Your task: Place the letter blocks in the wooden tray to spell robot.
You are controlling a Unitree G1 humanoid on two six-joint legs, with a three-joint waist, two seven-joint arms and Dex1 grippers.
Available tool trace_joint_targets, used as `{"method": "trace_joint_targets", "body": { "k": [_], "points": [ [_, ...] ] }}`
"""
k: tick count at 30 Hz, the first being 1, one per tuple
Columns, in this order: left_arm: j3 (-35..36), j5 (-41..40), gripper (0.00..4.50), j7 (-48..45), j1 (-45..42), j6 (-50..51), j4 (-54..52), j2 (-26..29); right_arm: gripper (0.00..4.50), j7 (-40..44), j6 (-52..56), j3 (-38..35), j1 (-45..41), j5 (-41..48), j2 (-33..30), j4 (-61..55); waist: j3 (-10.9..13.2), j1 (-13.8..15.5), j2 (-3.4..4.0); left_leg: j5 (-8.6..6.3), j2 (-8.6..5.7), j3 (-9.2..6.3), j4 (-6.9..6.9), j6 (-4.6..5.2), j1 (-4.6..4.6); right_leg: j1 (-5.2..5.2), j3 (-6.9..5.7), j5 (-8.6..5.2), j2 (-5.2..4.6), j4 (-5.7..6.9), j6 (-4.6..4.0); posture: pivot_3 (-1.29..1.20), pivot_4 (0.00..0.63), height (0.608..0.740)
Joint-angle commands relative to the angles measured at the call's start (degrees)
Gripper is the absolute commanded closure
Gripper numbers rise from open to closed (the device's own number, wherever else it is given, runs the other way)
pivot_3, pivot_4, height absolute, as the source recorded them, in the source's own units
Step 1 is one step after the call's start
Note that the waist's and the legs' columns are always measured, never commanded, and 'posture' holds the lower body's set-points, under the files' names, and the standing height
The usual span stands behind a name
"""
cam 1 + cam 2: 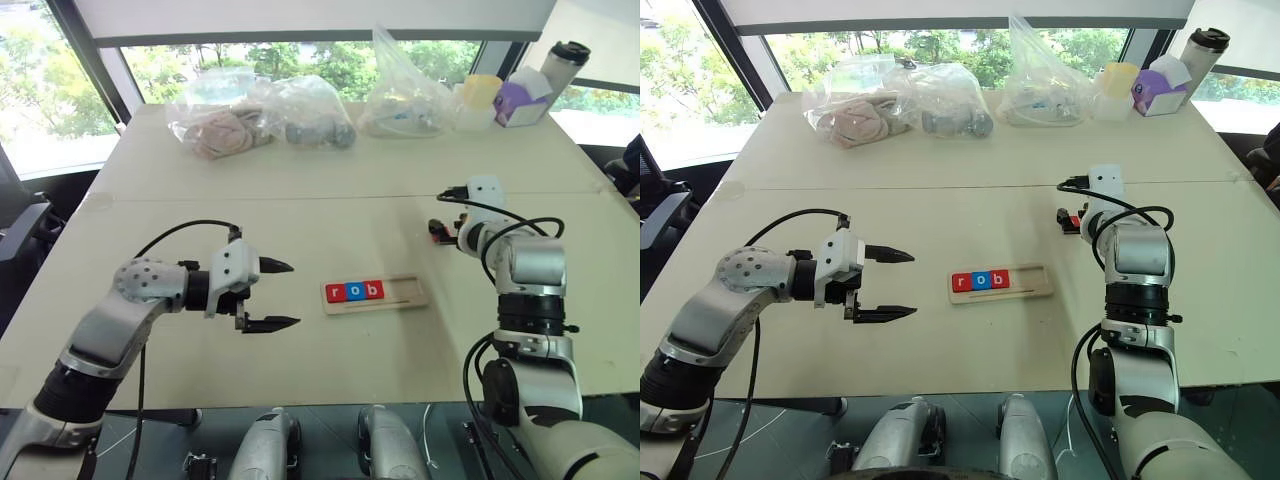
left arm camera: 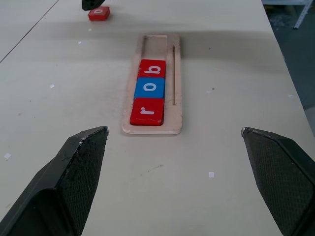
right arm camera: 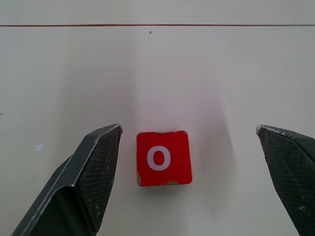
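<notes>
The tray (image 1: pixel 375 294) lies near the middle of the table (image 1: pixel 330 190), long side running left to right. Three blocks sit in its left part, touching one another: a red r (image 1: pixel 334 292), a blue o (image 1: pixel 354 291) and a red b (image 1: pixel 373 290). The right part of the tray is bare wood.

A fourth block — a red o (image 3: pixel 163 158) — lies flat on the table well to the right of the tray and a little farther back. The right gripper (image 3: pixel 189 147) is over it with its two fingers spread wide, one on each side of the block, neither touching it.

The left gripper (image 1: pixel 280 295) hangs above the table to the left of the tray, pointing toward it, fingers wide apart and holding nothing.

Along the far edge of the table stand clear plastic bags (image 1: pixel 265 115) with things inside, a yellow cup (image 1: pixel 481 92), a purple box (image 1: pixel 522 100) and a travel mug (image 1: pixel 563 62).
</notes>
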Motion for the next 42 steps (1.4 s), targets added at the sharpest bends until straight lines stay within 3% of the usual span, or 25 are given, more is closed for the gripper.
{"method": "trace_joint_targets", "body": {
  "k": [1, 15, 19, 22, 23, 28, 36, 39, 42],
  "points": [
    [0.92, 0.2, 0.0, -0.02, -0.61, -0.97, -1.03, 0.51, 0.07, -0.52, -0.88, 0.07, 0.13, 1.79, 0.09, 0.08, 0.0, 0.0, 0.0, 0.01, 0.0, -0.01, 0.0, 0.01, 0.0, 0.0, 0.0, 0.0, 0.01, 0.0, 0.01, 0.0, 0.15, 0.74],
    [2.22, -0.89, 0.0, 0.46, -3.33, -0.47, 0.9, -0.16, 0.07, -0.1, -3.38, 4.48, 0.68, 4.56, 0.1, 4.3, 0.0, -0.09, -0.01, 0.01, 0.11, -0.01, 0.0, 0.02, 0.09, 0.08, 0.02, 0.0, 0.16, 0.0, 0.02, 0.0, 0.15, 0.74],
    [3.53, -2.71, 0.0, 1.51, -5.33, 0.35, 1.54, -1.64, 1.33, 0.05, -4.34, 5.71, 0.59, 4.82, 0.29, 5.32, -0.01, -0.11, -0.01, 0.01, 0.25, -0.02, 0.0, 0.02, 0.18, 0.17, 0.03, 0.0, 0.31, -0.01, 0.02, 0.0, 0.15, 0.74],
    [4.13, -3.88, 0.0, 1.75, -6.33, 1.51, 1.64, -2.16, 2.97, -0.12, -4.28, 6.3, 0.57, 5.35, 0.29, 5.6, -0.01, -0.01, -0.01, 0.01, 0.37, -0.02, 0.0, 0.01, 0.24, 0.21, 0.03, 0.0, 0.39, 0.0, 0.02, 0.0, 0.15, 0.74],
    [4.19, -4.06, 0.0, 1.75, -6.49, 1.67, 1.68, -2.15, 3.33, -0.21, -4.21, 6.43, 0.57, 5.49, 0.27, 5.63, -0.01, 0.0, -0.01, 0.02, 0.39, -0.02, 0.0, 0.0, 0.27, 0.24, 0.03, 0.0, 0.4, 0.0, 0.01, 0.0, 0.15, 0.74],
    [4.55, -5.09, 0.0, 1.78, -6.75, 2.95, 1.23, -1.98, 3.33, 0.29, -1.94, 6.63, 1.73, 5.98, -1.3, 3.19, -0.01, -0.01, -0.01, 0.02, 0.44, -0.01, 0.0, 0.0, 0.38, 0.32, 0.03, -0.01, 0.42, 0.0, -0.01, 0.0, 0.15, 0.74],
    [4.38, -5.64, 0.0, 1.45, -5.37, 2.93, -0.04, -1.6, 3.33, 3.32, 19.4, 2.71, 13.99, 9.98, -10.26, -28.02, 0.0, 0.47, -0.01, 0.01, 0.43, 0.0, -0.07, 0.0, 0.16, 0.21, 0.04, -0.03, 0.39, -0.16, -0.04, 0.0, 0.15, 0.74],
    [4.19, -5.72, 0.0, 0.9, -5.39, 2.53, 0.27, -1.67, 3.33, 2.15, 28.72, 1.03, 19.9, 10.77, -7.75, -41.15, 0.0, 0.16, -0.01, 0.0, 0.47, 0.01, -0.11, 0.0, 0.16, 0.12, 0.03, -0.05, 0.41, -0.13, -0.08, 0.0, 0.15, 0.74],
    [3.65, -5.53, 0.0, 0.22, -5.53, 1.95, 1.01, -2.01, 3.33, 0.5, 30.42, 0.35, 24.29, 10.9, -4.74, -47.47, 0.0, 0.2, -0.02, 0.01, 0.63, -0.01, -0.11, -0.01, 0.21, 0.11, 0.03, -0.12, 0.54, -0.1, -0.18, 0.0, 0.15, 0.74]
  ]
}}
